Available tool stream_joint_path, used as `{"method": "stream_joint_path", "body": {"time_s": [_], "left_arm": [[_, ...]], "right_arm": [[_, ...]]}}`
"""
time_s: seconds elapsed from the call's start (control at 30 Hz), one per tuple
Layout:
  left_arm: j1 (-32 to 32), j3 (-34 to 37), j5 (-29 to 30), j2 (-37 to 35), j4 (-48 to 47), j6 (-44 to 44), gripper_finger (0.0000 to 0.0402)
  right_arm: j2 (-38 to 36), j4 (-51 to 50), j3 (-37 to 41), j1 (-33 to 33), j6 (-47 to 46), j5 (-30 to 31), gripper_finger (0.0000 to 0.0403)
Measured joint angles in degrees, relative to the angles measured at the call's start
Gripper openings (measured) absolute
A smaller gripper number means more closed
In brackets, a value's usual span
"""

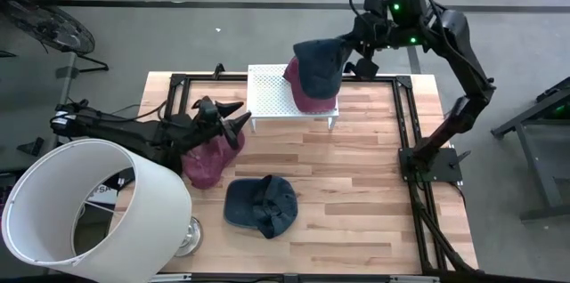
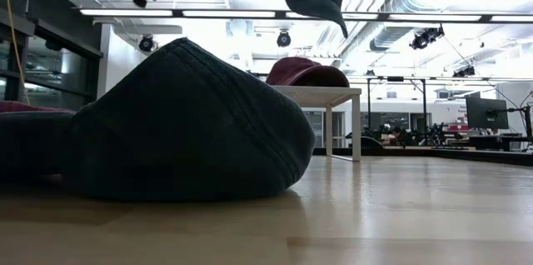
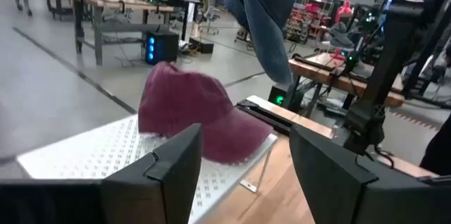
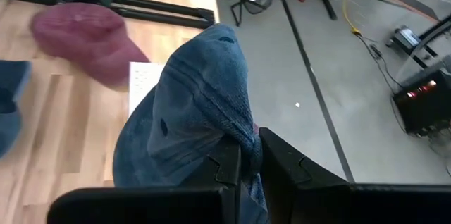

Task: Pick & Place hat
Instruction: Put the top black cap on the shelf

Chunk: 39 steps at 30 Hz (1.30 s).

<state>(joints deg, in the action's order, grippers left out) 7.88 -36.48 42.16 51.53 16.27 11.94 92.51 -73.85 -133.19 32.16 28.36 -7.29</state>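
My right gripper (image 1: pixel 349 54) is shut on a dark blue cap (image 1: pixel 319 63) that hangs over the far edge of a white perforated stand (image 1: pixel 272 96). A maroon cap (image 1: pixel 301 94) rests crown up on the stand, seen also in the left wrist view as the maroon cap (image 3: pixel 194 118). My left gripper (image 1: pixel 230 114) stands open, raised above a second maroon cap (image 1: pixel 205 163) that lies on the table's left part; it touches nothing. Another blue cap (image 1: pixel 260 205) lies near the table's front middle. My right gripper pinches a bunched fold of the blue cap's crown cloth (image 4: pixel 245 143) between its two fingers (image 4: pixel 229 164). The fingers slant downward from the table's far right. The cap is lifted clear and hangs slack below the hold, its brim (image 2: pixel 340 22) pointing down above the stand.
A large white lampshade (image 1: pixel 89 203) lies over the table's near left corner. Black frame rails (image 1: pixel 405 123) run along the table's sides and far edge. Bare wood (image 1: pixel 356 185) lies between the stand and the near right corner.
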Motion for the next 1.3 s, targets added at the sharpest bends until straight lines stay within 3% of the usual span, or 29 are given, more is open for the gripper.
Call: {"method": "stream_joint_path", "body": {"time_s": [0.27,0.5,0.77,1.1,1.3], "left_arm": [[0.0,-6.8,0.4,5.6,-1.0,-4.4,0.0214],[0.0,-16.3,0.5,10.0,-7.9,-8.1,0.0214],[0.0,-25.6,0.9,14.6,-15.1,-10.4,0.0214],[0.0,-28.1,-0.3,18.5,-15.3,-11.9,0.0214],[0.0,-28.1,-5.6,20.0,-14.9,-12.6,0.0214]], "right_arm": [[0.4,-0.6,0.0,-3.9,-1.3,0.0,0.0023],[2.0,-2.5,0.0,-6.7,-1.8,0.0,0.0023],[5.1,-4.2,0.0,-10.4,-9.8,-2.8,0.0023],[9.1,-10.1,0.0,-17.5,-17.2,-3.1,0.0023],[11.4,-11.0,0.0,-20.9,-20.6,-3.2,0.0023]]}}
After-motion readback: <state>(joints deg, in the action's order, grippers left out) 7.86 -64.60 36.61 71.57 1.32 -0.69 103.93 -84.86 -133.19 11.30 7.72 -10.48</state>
